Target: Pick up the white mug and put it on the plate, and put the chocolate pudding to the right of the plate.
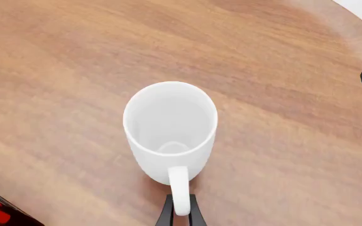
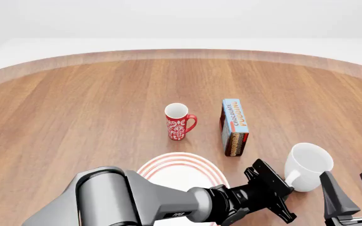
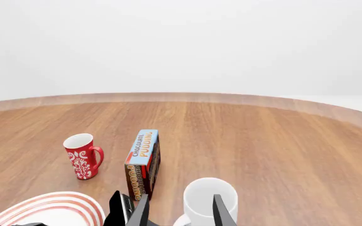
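Your left gripper (image 1: 179, 213) pinches the handle of the white mug (image 2: 307, 165), which stands near right, beside the plate (image 2: 182, 175). Your right gripper (image 2: 352, 194) hangs open. Next, I'd judge: lift, carry left, keep it upright.

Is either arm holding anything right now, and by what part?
The left gripper has its fingers around the white mug's handle. Whether they are clamped tight cannot be told. The right gripper holds nothing.

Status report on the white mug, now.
Left tool shut on white mug handle. Right tool open, beside it. Mug off plate. Chocolate pudding untouched.
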